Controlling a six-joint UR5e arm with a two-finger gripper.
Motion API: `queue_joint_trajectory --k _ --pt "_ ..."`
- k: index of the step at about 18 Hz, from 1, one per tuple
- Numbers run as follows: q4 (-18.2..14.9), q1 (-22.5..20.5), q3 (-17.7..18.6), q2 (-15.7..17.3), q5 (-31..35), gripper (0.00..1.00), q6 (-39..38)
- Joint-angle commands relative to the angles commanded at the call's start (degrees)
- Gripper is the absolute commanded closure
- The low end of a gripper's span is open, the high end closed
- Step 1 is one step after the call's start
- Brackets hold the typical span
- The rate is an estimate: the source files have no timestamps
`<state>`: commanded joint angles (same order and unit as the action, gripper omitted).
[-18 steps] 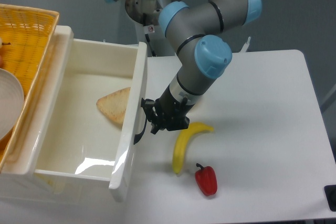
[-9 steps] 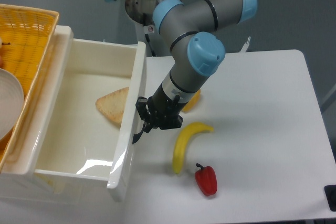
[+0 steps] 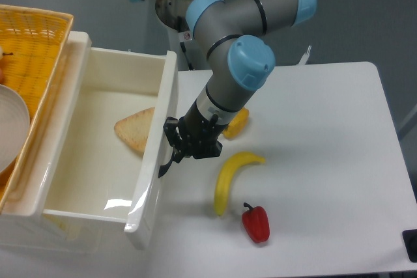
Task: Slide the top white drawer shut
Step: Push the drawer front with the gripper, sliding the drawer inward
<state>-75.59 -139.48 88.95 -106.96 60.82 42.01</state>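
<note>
Pressing against the front panel of the top white drawer (image 3: 98, 154), the gripper (image 3: 186, 144) sits right at its top edge, low enough to push the front squarely toward the cabinet. Its fingers are closed together; they blur into one dark mass. The drawer stands well pulled out, a slice of bread (image 3: 133, 129) inside. A banana (image 3: 231, 175) and red pepper (image 3: 256, 223) lie on the bench (image 3: 326, 161), clear of the push.

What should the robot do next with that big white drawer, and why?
Probably push a little further left: the black two-finger gripper sits at the front of the deep glossy white plastic drawer, which is far out of its cabinet, with a triangular bread slice inside.
</note>
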Motion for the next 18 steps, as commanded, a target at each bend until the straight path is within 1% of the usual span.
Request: queue_joint_trajectory --k 12,14,18 --pt "0.0 0.7 0.0 0.4 -0.1 0.96 -1.4" --pt "0.1 0.2 -0.4 0.4 -0.1 0.96 -1.3" --pt "0.4 -3.9 -0.9 0.2 -2.2 0.95 -0.9"
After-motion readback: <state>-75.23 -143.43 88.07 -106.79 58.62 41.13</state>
